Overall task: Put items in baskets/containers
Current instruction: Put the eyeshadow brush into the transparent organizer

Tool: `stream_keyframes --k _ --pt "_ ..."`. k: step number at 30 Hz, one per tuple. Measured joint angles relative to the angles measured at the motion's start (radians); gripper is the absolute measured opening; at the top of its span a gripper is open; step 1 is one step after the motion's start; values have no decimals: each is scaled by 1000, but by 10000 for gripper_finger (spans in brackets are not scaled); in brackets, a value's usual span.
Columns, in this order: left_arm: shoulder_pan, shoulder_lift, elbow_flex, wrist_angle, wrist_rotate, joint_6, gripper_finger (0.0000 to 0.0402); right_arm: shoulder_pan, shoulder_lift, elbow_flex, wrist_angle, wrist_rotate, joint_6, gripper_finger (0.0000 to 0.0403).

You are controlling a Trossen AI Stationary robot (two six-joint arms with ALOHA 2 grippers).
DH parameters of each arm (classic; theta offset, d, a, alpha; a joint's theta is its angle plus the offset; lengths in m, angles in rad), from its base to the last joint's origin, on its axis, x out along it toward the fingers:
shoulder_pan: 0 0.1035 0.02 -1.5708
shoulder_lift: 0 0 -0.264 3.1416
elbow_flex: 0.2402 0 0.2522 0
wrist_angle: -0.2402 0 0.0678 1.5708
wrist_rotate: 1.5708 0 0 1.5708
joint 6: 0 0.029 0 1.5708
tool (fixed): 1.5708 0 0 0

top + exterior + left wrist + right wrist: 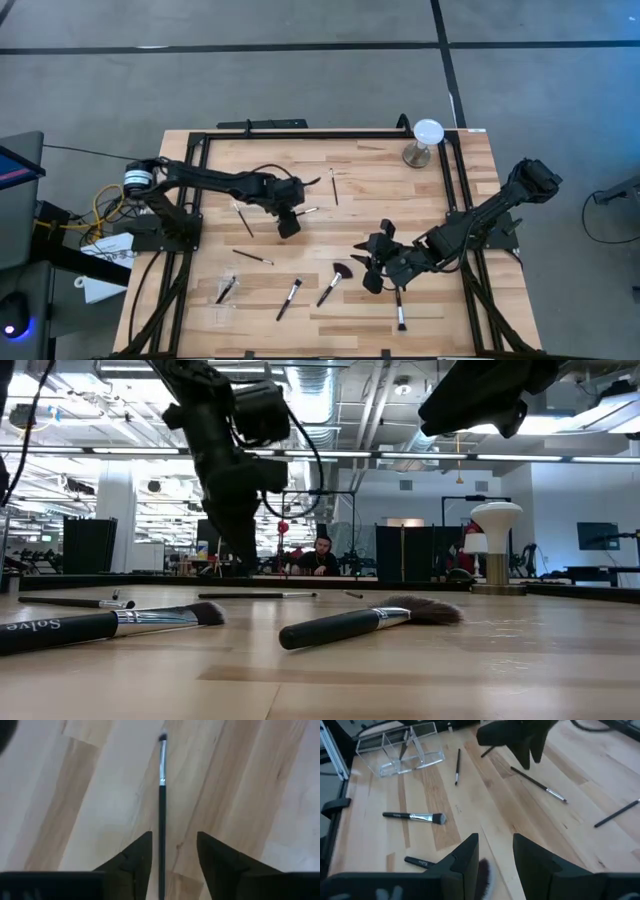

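The wooden table (420,195) carries everything, its near corners cut off in the high view; the left arm reaches across it from the left side, and the left gripper (289,222) hovers low over the boards with its fingers (135,857) parted and holding nothing; a slim brush (162,805) lies flat on the wood in the gap between them, its silver ferrule and small dark tip pointing away ahead of the claw, its handle end hidden beneath the claw's body. The right arm comes in from the right, and the right gripper (378,262) hangs over the table's middle, well apart from the left one; its fingers (467,855) stand apart and grasp nothing, and a soft dark brush head (484,872) shows just under them, mostly hidden.

The clear tray (402,750) sits far ahead of the right claw, near the table's edge, hard to make out against the wood; at least one thin brush (404,745) leans in it, though how many is unclear. Between that tray and the right claw lie a loose thin brush (457,766) and a powder brush (415,816). Beyond the right claw, at the far table corner, stands a round white disc on a stand (426,141). In the low view two brushes lie close up, one cut off at the edge.
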Motion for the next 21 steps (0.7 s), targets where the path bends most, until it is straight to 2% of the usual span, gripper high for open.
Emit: stream_keyframes --k 4,12,21 --pt "8 32 71 -18 38 32 164 0 0 0 3 13 -42 113" --pt "66 142 313 -267 57 98 164 0 0 0 3 50 -79 113" --pt "77 237 327 -265 60 128 164 10 0 0 -3 45 -87 113"
